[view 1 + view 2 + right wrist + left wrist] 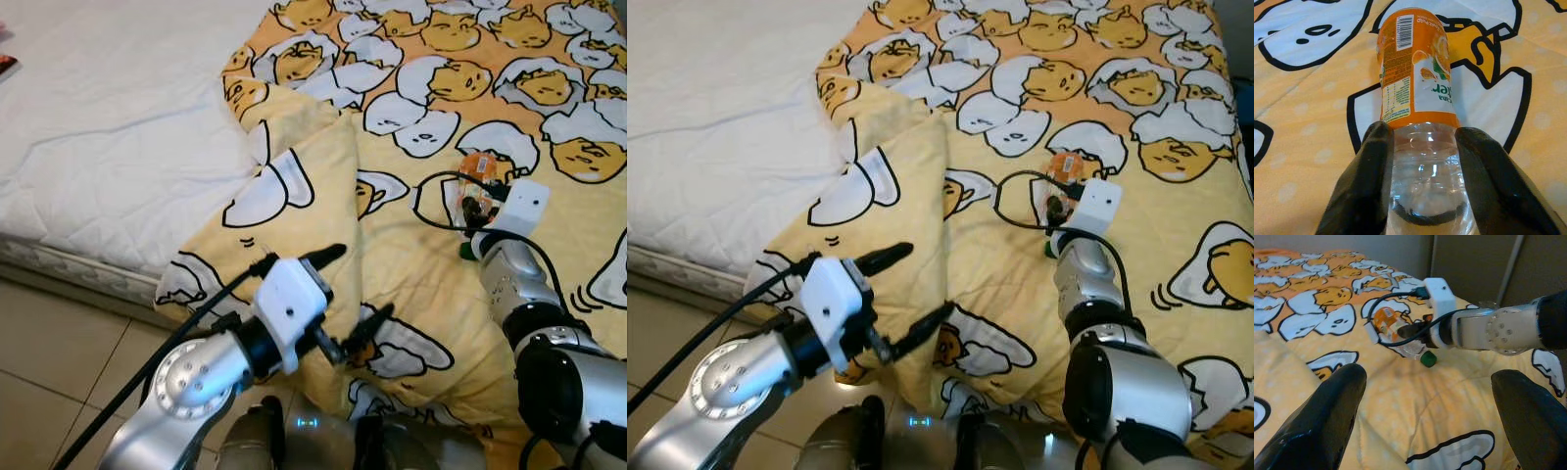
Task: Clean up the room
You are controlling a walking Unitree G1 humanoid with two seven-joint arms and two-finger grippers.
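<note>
A bed (108, 127) with a white quilted mattress carries a yellow cartoon-egg blanket (411, 264), tiled floor (59, 362) below. On the blanket lies an empty plastic bottle (1418, 93) with an orange label and green cap (1428, 359). The right hand (1422, 161) has its fingers set against both sides of the clear neck end: the pickup step. Next, judging by this, a firm squeeze and lift. The left hand (355, 294) hovers, fingers apart, over the blanket's folded edge.
</note>
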